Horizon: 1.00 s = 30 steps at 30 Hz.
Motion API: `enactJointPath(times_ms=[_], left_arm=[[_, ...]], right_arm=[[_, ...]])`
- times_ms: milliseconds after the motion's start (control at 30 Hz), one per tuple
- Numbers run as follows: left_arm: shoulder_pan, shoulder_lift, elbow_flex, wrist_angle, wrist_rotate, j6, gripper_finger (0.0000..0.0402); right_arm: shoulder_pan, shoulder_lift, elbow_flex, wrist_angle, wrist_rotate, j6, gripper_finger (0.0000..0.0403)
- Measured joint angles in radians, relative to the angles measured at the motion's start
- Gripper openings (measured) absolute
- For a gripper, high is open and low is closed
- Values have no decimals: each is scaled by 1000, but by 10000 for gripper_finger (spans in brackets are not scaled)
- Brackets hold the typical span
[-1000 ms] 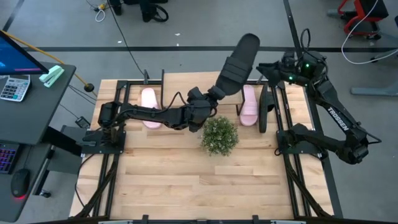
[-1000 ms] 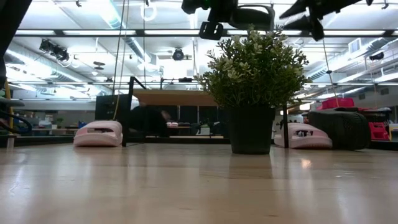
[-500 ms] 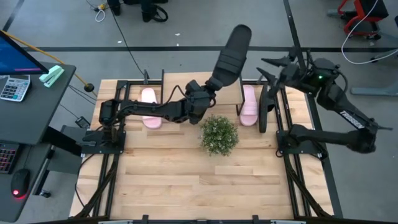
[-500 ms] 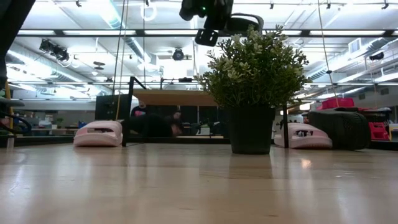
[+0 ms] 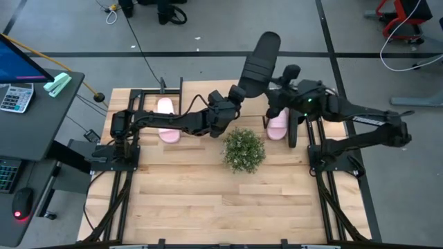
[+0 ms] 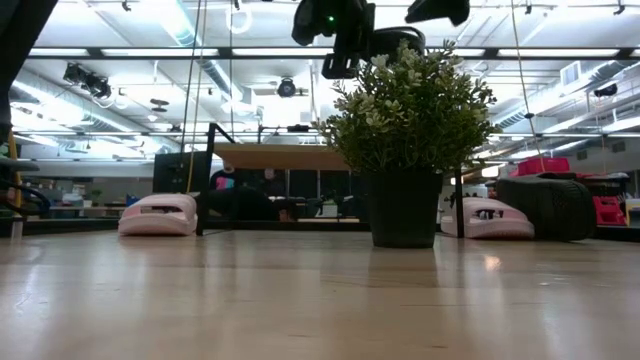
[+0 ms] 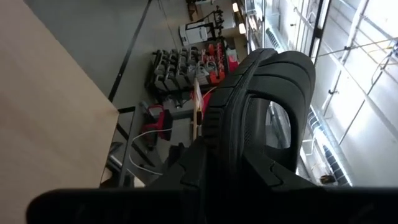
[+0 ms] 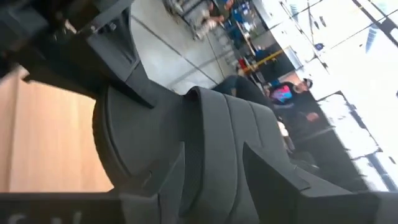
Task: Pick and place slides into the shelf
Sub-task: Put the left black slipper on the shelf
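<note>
- The left end effector (image 5: 234,95) is raised over the back middle of the desk (image 5: 208,200), its fingers clamped on the toe end of a black slide (image 5: 259,61) that sticks up and out past the desk's far edge; the left wrist view shows the slide's ribbed sole (image 7: 261,106) edge-on between the dark fingers.
- Far left, off the desk, a grey side table (image 5: 31,117) carries a calculator (image 5: 15,97) and a mint-green stapler (image 5: 58,84).
- The desk is pale slatted wood on a black frame.
- At its back left lies one pale pink slide (image 5: 167,119), partly under the left arm; in the low view it sits flat (image 6: 158,214).
- The shelf (image 6: 275,157) shows in the low view as a light board on thin black legs at the back, nothing on top that I can see.
- A potted plant (image 5: 243,149) stands mid-desk, just in front of the left end effector.
- The second pale pink slide (image 5: 278,123) lies back right, and the other black slide (image 6: 545,207) rests just beside it at the right edge.
- The right end effector (image 5: 285,83) hovers close to the lifted slide; whether its fingers are spread or closed is unclear.
- Beyond is a grey floor with cables, and a bright ceiling-lit hall where a person (image 8: 283,96) is dimly visible.
</note>
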State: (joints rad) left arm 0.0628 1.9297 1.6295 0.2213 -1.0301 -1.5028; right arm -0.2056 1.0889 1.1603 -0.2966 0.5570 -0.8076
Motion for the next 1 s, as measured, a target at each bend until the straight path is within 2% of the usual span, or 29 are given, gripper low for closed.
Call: enactJointPath(times_ms=[200,300,533,767,1000], left_arm=[[-2,0,0,-112,-1,-110,59],[-10,0,0,-124,-3,-133,59],[-20,0,0,-122,-6,-132,59],[-28,0,0,-121,-11,-120,59],[-45,0,0,-117,-18,-108,59]], right_arm=[[56,53,0,6,178,-27,171],[64,61,0,8,219,-26,171],[71,63,0,4,218,-8,172],[100,68,0,-75,152,54,173],[113,118,0,-70,193,26,173]])
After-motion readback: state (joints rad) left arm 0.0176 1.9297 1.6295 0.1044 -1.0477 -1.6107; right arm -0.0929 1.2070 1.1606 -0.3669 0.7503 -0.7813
